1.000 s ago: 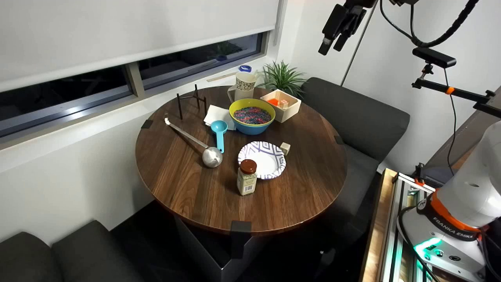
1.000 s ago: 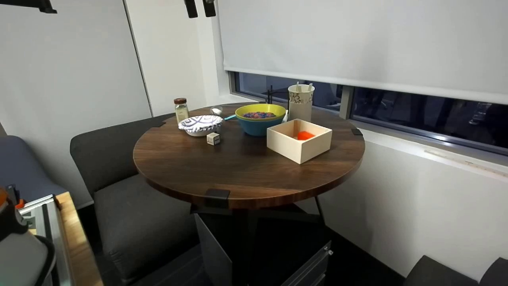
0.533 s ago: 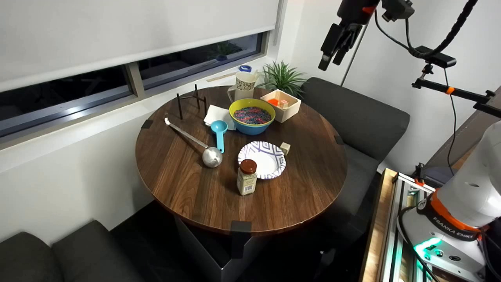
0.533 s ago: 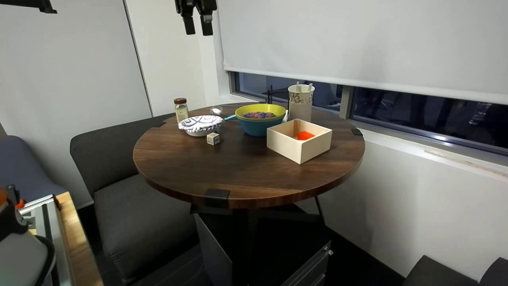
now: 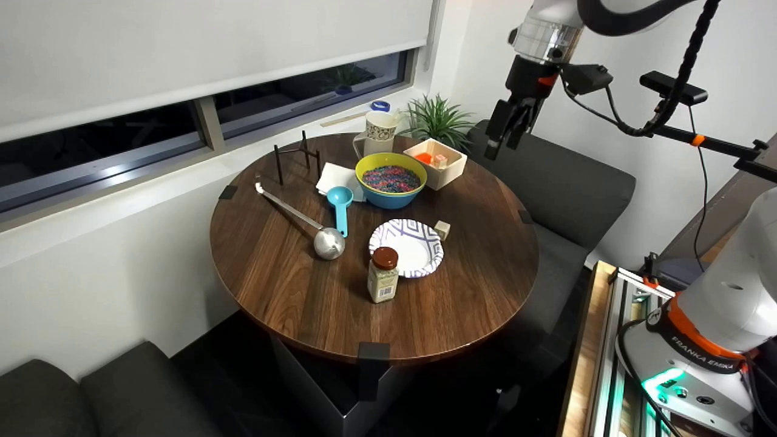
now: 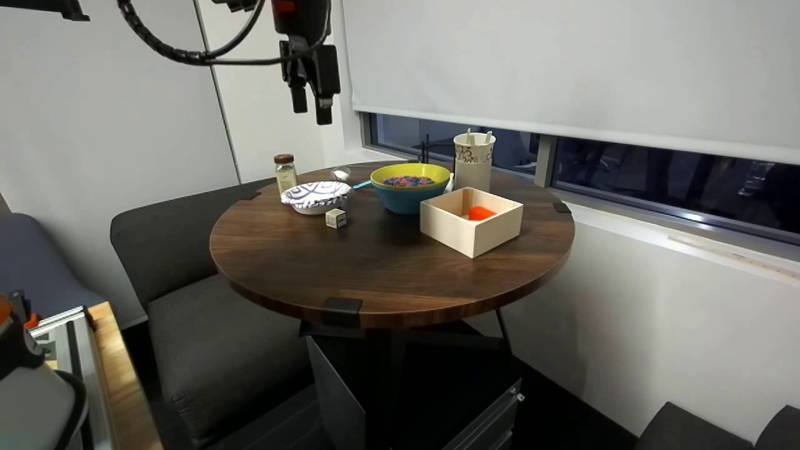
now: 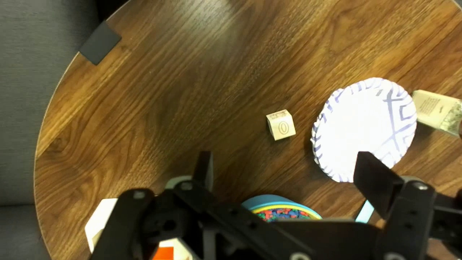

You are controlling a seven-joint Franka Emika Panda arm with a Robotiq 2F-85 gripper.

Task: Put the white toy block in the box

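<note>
While hovering with empty two-fingered gripper (image 7: pixel 286 159) spread wide, seems at the approach step. Next, descend over O-marked toy block (image 7: pixel 281 125), just beside patterned paper bowl (image 7: pixel 361 128) at its nine o'clock in wrist view; pinch, lift, carry toward eight o'clock into wooden box (image 7: pixel 101 217).

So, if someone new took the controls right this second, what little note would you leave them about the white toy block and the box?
Gripper: open, hanging in the air, holding nothing.
White toy block: on the round wood-grain table, beside the patterned paper bowl with a small gap between; an O-shaped mark shows.
Wooden box: open-topped, on the same table, with an orange piece and what looks like another block inside.
Done: no pick-up yet.
Left: grip the block, lift it, carry it over, release it in the box.
</note>
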